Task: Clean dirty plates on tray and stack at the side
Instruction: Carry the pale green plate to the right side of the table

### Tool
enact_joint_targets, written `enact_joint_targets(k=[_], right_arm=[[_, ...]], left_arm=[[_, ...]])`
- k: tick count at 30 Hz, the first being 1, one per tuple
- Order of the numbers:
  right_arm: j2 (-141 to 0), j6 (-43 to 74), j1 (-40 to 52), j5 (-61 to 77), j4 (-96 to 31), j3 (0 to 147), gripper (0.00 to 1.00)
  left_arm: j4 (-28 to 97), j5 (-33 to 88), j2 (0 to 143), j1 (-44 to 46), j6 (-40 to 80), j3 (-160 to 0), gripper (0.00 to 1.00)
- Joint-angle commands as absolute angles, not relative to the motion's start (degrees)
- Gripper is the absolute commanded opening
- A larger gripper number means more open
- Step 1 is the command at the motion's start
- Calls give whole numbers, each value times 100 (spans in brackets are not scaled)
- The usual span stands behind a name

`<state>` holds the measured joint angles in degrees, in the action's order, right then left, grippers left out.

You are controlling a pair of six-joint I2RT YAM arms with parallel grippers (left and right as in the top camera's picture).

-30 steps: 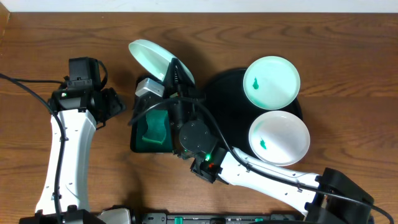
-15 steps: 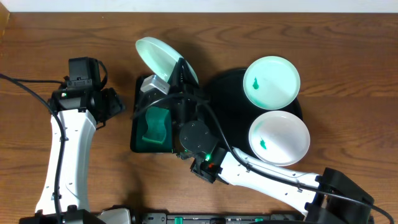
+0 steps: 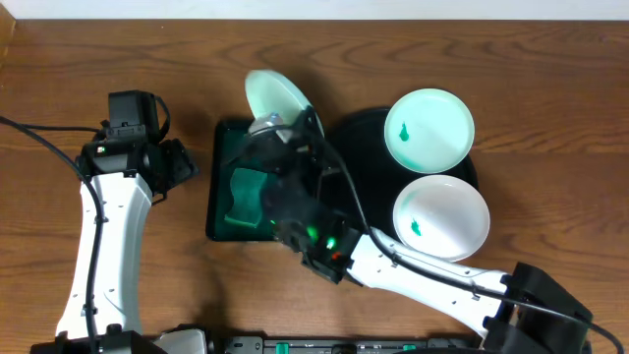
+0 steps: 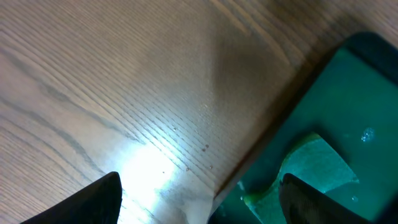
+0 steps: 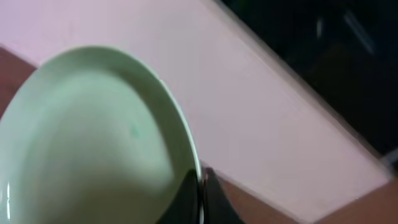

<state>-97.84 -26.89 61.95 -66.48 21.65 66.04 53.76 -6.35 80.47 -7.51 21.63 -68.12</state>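
Right hand (image 5: 200, 188) clamped on tilted plate (image 5: 93, 137) rim, grip plain only from wrist camera; left hand (image 4: 199, 199) agape.

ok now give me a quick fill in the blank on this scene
1. The right gripper is shut on the rim of a tilted plate at the far end of the dark ___ rectangular tray.
2. ___ more plates lie on the black tray.
3. The left gripper hangs ___ above the table.
Missing words: green; two; open
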Motion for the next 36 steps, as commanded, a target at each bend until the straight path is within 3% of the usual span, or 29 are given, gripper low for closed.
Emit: enact_joint_targets(k=[1,5,9,16,28,36], right_arm=[[-9762,-292,6125,-6263,1315,6657,1],[-9762,1000,5977,-4543,158,6657,1],[-9612,1872,5579,-3588,-172,6661,1],[-8674,3131,3940,-1107,-1258,6661,1],[-8110,3057,73,926,-3612,6661,1],[-8117,2893,-2128,1061,-4300,6659,1]], left_arm=[[5395,-692,8014,-775,2191,-6949,81],[5395,-692,8014,-775,2191,-6949,81],[5395,-692,8016,-775,2191,-6949,81],[5398,-692,8014,-775,2191,-6949,81],[5395,-692,8014,-775,2191,-6949,81],[5398,-692,8014,-775,2191,-6949,81]])
